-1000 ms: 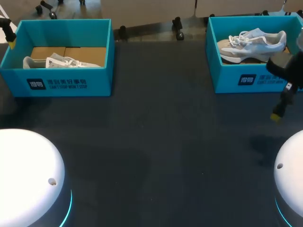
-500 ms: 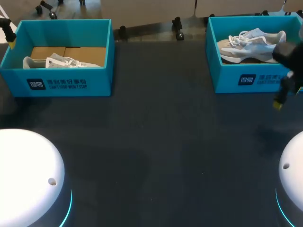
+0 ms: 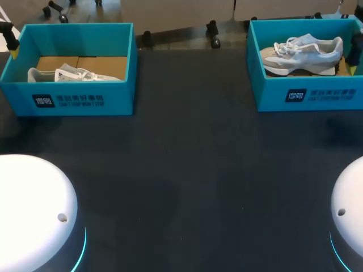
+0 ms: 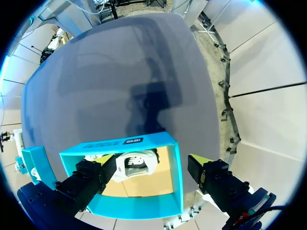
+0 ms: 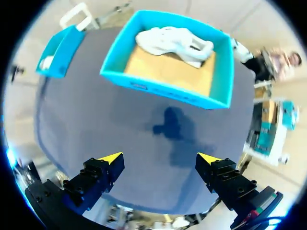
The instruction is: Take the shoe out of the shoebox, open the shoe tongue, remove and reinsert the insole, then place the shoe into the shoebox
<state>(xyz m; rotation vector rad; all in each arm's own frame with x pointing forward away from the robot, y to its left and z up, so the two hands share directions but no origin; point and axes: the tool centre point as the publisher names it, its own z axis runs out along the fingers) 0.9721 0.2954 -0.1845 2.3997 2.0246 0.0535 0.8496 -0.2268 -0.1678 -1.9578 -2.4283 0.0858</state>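
Two teal shoeboxes stand at the back of the dark table. The left shoebox (image 3: 68,101) holds a white shoe (image 3: 71,74) lying low against its front wall. The right shoebox (image 3: 306,93) holds a white and grey shoe (image 3: 303,52) on brown card. My right gripper (image 5: 159,157) is open and empty, hovering above the table in front of the right shoebox (image 5: 163,91) and its shoe (image 5: 175,43); in the head view it shows only at the edge (image 3: 355,59). My left gripper (image 4: 154,162) hangs open over the left shoebox (image 4: 122,143), its shoe (image 4: 136,165) below.
My arms' white round bases fill the front left corner (image 3: 34,209) and front right corner (image 3: 349,215). Dark bare tabletop (image 3: 193,164) spreads between the boxes and the bases. The left shoebox (image 5: 60,57) also shows far off in the right wrist view.
My right gripper has risen and drawn back to the right, from in front of the right shoebox to the edge of the head view. The left arm and both shoes are unmoved.
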